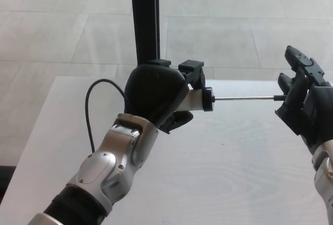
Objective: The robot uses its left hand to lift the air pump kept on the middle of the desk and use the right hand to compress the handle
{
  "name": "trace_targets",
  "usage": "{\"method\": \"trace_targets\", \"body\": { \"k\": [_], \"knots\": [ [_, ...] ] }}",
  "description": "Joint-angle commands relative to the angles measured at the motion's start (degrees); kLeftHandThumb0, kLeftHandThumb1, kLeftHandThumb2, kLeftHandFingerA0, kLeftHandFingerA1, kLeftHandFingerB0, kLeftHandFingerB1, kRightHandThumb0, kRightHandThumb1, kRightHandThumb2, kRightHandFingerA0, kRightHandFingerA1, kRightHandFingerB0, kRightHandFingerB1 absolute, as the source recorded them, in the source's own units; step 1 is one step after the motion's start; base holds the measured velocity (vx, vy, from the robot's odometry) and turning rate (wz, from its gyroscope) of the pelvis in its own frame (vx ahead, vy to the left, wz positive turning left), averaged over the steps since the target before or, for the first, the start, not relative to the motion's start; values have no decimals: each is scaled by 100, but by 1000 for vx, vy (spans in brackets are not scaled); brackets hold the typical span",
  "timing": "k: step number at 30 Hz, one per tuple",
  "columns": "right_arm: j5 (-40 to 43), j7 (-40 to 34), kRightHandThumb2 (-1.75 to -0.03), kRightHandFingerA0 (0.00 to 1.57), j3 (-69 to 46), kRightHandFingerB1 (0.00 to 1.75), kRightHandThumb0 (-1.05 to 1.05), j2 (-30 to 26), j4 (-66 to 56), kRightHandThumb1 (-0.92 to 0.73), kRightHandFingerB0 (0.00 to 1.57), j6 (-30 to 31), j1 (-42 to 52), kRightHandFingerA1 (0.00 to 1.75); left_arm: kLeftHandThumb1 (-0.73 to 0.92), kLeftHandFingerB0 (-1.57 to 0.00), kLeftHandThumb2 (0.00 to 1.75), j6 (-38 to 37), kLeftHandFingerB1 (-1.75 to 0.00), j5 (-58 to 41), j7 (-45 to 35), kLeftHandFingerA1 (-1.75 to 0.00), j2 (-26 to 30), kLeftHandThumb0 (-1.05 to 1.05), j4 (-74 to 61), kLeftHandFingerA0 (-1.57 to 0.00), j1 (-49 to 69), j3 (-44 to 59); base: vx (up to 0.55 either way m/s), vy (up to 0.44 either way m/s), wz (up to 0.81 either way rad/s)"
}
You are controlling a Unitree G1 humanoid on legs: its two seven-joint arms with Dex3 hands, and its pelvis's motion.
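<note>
At frame centre the left hand [155, 92] is clenching the air pump [196, 96] above the pale desk [218, 173]. At right, the right hand [303, 103] is covering the rod's end; its grip is unclear. Tiled floor [234, 22] is showing beyond.

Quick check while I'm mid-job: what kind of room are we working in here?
Likely an indoor lab or test space: a pale wood-grain desk stands on a large-tiled floor, and a black post rises behind the desk.

black left hand [155, 94], white-bodied air pump [196, 99], pale wood-grain desk [218, 173], black right hand [302, 105]
</note>
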Motion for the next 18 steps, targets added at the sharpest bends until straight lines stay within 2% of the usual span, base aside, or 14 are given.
{"method": "trace_targets", "body": {
  "k": [1,2,4,8,9,10,11,12,13,14,15,16,17,18],
  "knots": [
    [-99,-163,-127,6,110,27,-89,176,131,-86,6,-386,-86,25,63,-80,91,382,-109,27,-362,-155,-109,-18,-41,-86,-167,-62,0,0,0],
    [-107,-167,-127,6,111,27,-89,181,142,-86,6,-405,-89,25,63,-80,91,395,-109,15,-380,-155,-111,-18,-48,-86,-167,-64,0,0,0],
    [-135,-174,-127,6,143,28,-88,219,170,-86,6,-507,-123,25,59,-80,92,358,-125,-13,-320,-162,-123,-14,10,-86,-169,-59,0,0,0],
    [-275,-230,-127,5,268,28,-90,226,151,-85,10,-607,-169,25,60,-81,92,450,-112,0,-331,-161,-185,-16,55,-88,-180,-85,0,0,0],
    [-304,-258,-126,4,299,29,-90,242,149,-85,12,-638,-194,26,62,-83,90,464,-100,17,-351,-159,-174,-18,60,-90,-200,-94,0,0,0],
    [-345,-272,-127,0,331,29,-91,238,144,-86,11,-672,-200,26,61,-86,93,473,-93,39,-320,-151,-186,-21,81,-92,-213,-104,0,0,0],
    [-375,-254,-127,0,368,27,-91,220,138,-86,11,-715,-201,25,62,-86,95,455,-92,8,-319,-151,-203,-21,115,-92,-229,-98,0,0,0],
    [-408,-242,-128,3,403,27,-94,205,117,-88,13,-756,-193,24,63,-82,86,470,-67,46,-223,-108,-222,-18,186,-95,-253,-113,0,0,0],
    [-432,-244,-126,4,425,29,-90,196,93,-84,14,-770,-184,27,66,-83,83,507,-66,84,-198,-109,-233,-20,225,-98,-276,-130,0,0,0],
    [-470,-248,-126,5,457,29,-91,180,57,-83,14,-773,-173,28,70,-85,79,567,-75,110,-207,-131,-256,-25,262,-99,-306,-144,0,0,0],
    [-506,-237,-126,4,504,30,-92,169,34,-82,14,-891,-156,28,71,-83,77,521,-109,48,-111,-161,-315,-24,373,-91,-346,-124,0,0,0],
    [-511,-245,-126,2,516,30,-94,176,14,-82,15,-888,-153,28,59,-86,100,554,-110,36,-80,-134,-360,-35,403,-117,-358,-115,0,0,0],
    [-512,-248,-126,2,520,30,-94,175,14,-82,15,-892,-152,28,59,-86,100,557,-110,35,-70,-134,-367,-35,416,-117,-364,-114,0,0,0],
    [-500,-238,-126,0,532,29,-94,182,-12,-82,15,-894,-144,28,69,-72,76,534,-148,-83,-56,-175,-441,-22,437,-84,-352,-50,0,0,0]
  ]
}}
